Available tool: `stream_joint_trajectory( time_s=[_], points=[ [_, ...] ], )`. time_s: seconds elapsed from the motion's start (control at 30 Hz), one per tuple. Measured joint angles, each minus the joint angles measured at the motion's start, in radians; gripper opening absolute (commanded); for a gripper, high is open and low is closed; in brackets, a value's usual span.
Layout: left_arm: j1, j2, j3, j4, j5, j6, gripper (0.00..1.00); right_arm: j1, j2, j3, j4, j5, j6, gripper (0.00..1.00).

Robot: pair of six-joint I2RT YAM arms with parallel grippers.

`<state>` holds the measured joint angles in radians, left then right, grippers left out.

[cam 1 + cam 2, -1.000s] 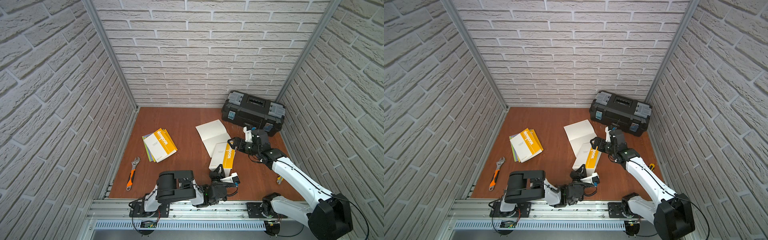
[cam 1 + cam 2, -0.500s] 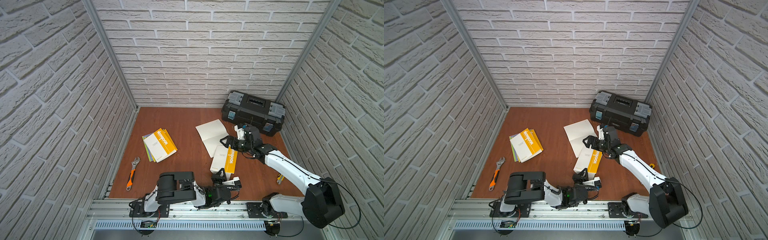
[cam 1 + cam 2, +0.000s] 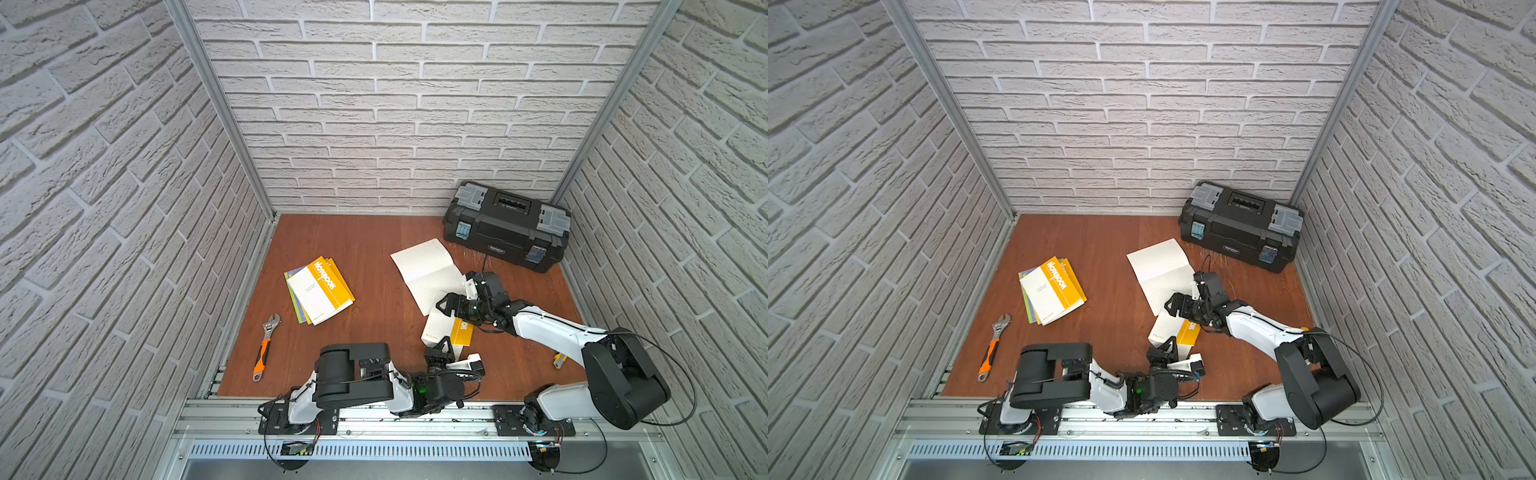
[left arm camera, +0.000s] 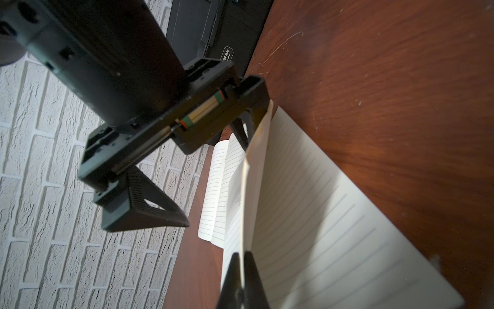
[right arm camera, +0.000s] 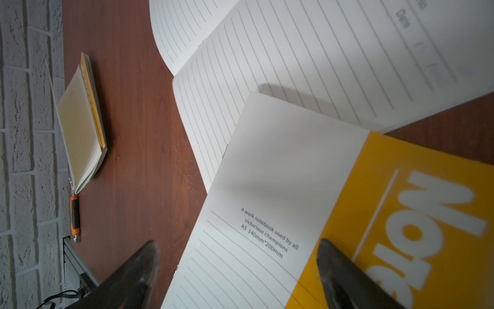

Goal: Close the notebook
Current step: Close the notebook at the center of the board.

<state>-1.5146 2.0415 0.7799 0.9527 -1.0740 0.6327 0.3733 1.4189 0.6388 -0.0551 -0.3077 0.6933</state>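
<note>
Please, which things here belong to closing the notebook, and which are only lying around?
Part of the job: open notebook; left gripper, pinching its cover; right gripper, open, at that cover.
Just lying about: notebook stack; wrench; toolbox.

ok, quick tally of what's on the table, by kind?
open notebooks: 2
stack of closed notebooks: 1 (number of books in it unclear)
adjustable wrench: 1
black toolbox: 1
small yellow item: 1 (too small to name)
Total: 6
</note>
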Motion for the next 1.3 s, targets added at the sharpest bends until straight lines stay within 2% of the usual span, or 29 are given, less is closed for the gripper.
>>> stream_joint_trajectory(
  time_s=[0.1, 0.23, 0.37, 0.6, 0.77, 0.97, 1.13, 1.23, 1.3],
  points=[
    [0.0, 0.0, 0.0, -0.015, -0.001, 0.0, 0.0, 0.002, 0.023, -0.013, 0.029, 0.0, 0.008, 0.92],
    [0.0, 0.005, 0.011, -0.031, -0.007, 0.006, 0.35, 0.003, 0.032, -0.015, 0.049, 0.005, 0.01, 0.92],
    [-0.003, 0.006, 0.024, -0.032, -0.019, 0.02, 0.52, 0.004, 0.032, -0.015, 0.052, 0.013, 0.01, 0.92],
    [-0.031, -0.028, 0.04, -0.119, -0.029, 0.02, 0.61, 0.004, 0.034, -0.024, 0.061, 0.019, 0.01, 0.92],
    [-0.057, -0.159, 0.04, -0.286, -0.006, -0.057, 0.67, 0.004, 0.042, -0.027, 0.07, 0.019, 0.01, 0.92],
    [-0.057, -0.418, 0.058, -0.623, 0.169, -0.259, 0.97, 0.004, 0.042, -0.027, 0.068, 0.023, 0.01, 0.92],
    [0.039, -0.653, 0.053, -0.793, 0.351, -0.41, 0.98, 0.004, 0.042, -0.027, 0.066, 0.023, 0.01, 0.92],
    [0.143, -0.778, 0.043, -0.857, 0.458, -0.482, 0.98, 0.004, 0.042, -0.027, 0.066, 0.023, 0.01, 0.92],
    [0.245, -0.851, 0.038, -0.9, 0.563, -0.548, 0.98, 0.004, 0.042, -0.027, 0.066, 0.024, 0.01, 0.92]
  ],
)
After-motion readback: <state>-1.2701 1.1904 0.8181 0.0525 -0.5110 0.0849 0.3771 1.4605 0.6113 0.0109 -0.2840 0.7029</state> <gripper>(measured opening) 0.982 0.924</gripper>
